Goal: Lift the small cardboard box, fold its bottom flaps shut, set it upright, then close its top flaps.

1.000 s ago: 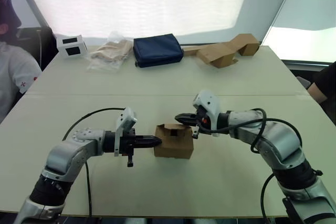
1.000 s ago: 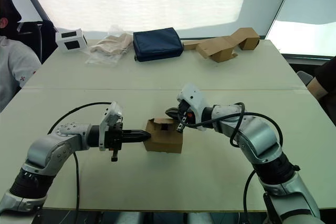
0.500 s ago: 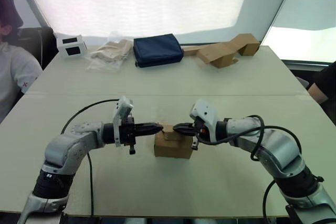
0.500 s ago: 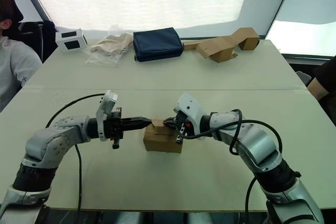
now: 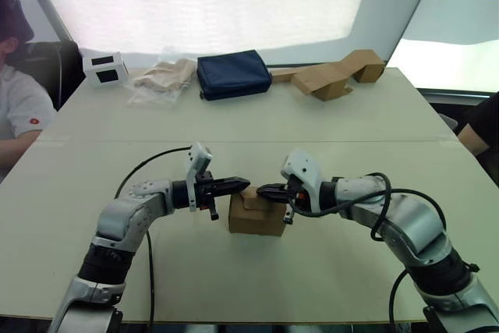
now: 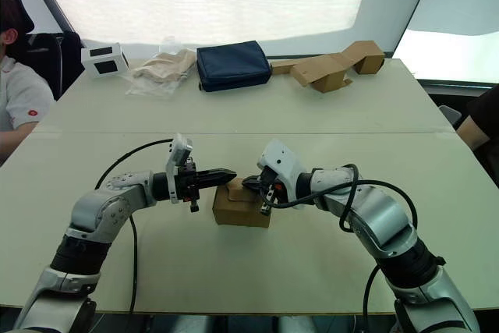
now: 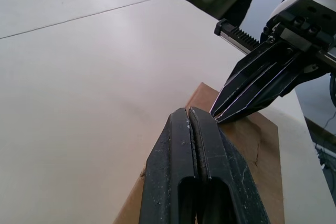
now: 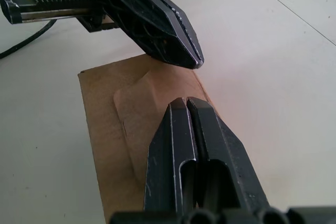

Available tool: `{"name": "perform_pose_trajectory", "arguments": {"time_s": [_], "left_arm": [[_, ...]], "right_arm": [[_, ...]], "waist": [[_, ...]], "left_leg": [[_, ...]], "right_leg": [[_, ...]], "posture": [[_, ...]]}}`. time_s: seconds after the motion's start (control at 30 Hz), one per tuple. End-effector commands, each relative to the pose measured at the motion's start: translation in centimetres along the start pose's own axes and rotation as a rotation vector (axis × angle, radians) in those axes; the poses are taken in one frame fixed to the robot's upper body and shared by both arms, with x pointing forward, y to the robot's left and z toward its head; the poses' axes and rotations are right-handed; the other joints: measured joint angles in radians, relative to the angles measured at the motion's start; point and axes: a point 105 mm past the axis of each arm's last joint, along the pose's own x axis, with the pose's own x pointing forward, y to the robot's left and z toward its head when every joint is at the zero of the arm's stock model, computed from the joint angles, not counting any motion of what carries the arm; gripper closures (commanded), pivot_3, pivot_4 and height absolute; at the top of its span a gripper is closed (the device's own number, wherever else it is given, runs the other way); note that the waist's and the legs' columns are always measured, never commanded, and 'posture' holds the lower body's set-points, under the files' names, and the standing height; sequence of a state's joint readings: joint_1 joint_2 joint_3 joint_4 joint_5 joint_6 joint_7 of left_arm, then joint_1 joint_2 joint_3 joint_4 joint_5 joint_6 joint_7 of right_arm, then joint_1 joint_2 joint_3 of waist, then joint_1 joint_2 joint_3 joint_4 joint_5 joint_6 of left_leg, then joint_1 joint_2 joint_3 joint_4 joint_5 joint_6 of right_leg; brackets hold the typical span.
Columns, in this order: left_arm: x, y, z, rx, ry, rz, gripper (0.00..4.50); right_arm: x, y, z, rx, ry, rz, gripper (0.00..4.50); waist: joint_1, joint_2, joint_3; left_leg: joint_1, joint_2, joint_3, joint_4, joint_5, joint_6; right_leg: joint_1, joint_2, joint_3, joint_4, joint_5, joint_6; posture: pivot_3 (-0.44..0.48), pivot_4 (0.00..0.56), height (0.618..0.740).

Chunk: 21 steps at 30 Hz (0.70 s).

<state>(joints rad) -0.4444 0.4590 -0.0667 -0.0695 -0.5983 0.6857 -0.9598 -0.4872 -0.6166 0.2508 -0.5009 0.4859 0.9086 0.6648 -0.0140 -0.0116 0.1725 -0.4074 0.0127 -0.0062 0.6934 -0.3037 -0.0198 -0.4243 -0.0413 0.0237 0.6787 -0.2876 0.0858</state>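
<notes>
The small cardboard box stands on the table in front of me, plain brown. Its top flaps lie folded down, one overlapping the other. The bottom flaps are hidden under the box. My left gripper is shut with nothing in it, its tip over the box's top left edge. My right gripper is shut too and empty, and rests low over the box top from the right. The two tips nearly meet above the box. The left wrist view shows the shut left gripper over the box top.
At the back of the table lie a navy pouch, a clear bag of beige material, a white box with dark windows and bent brown cardboard pieces. A person sits at the left; another person's arm shows at the right.
The left gripper has risen from the box's left side and moved right, over its top. The right gripper came down on the top, and the raised flaps now lie flat.
</notes>
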Motion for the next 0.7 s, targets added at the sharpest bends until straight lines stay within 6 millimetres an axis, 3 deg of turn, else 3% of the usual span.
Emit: {"name": "perform_pose_trajectory", "arguments": {"time_s": [0.03,0.3,0.7], "left_arm": [[0.1,-0.5,0.5,0.027,-0.02,-0.013,4.48],[0.1,-0.6,0.7,0.028,-0.019,-0.009,4.48],[0.2,-0.6,0.6,0.012,-0.029,0.001,4.48]], "right_arm": [[-1.3,0.9,2.6,-0.061,-0.115,0.018,4.5],[-1.9,3.1,2.3,-0.149,-0.091,0.109,4.5],[-0.7,2.9,1.0,-0.25,-0.04,0.101,4.5]], "waist": [[0.001,0.0,0.0],[0.0,0.0,0.0],[0.001,0.0,0.0]], "left_leg": [[0.0,0.0,0.0,0.0,0.0,0.0],[0.0,0.0,0.0,0.0,0.0,0.0],[0.0,0.0,0.0,0.0,0.0,0.0]], "right_leg": [[0.0,0.0,0.0,0.0,0.0,0.0],[0.0,0.0,0.0,0.0,0.0,0.0],[0.0,0.0,0.0,0.0,0.0,0.0]], "posture": [[0.0,0.15,0.74],[0.0,0.15,0.74],[0.0,0.15,0.74]]}}
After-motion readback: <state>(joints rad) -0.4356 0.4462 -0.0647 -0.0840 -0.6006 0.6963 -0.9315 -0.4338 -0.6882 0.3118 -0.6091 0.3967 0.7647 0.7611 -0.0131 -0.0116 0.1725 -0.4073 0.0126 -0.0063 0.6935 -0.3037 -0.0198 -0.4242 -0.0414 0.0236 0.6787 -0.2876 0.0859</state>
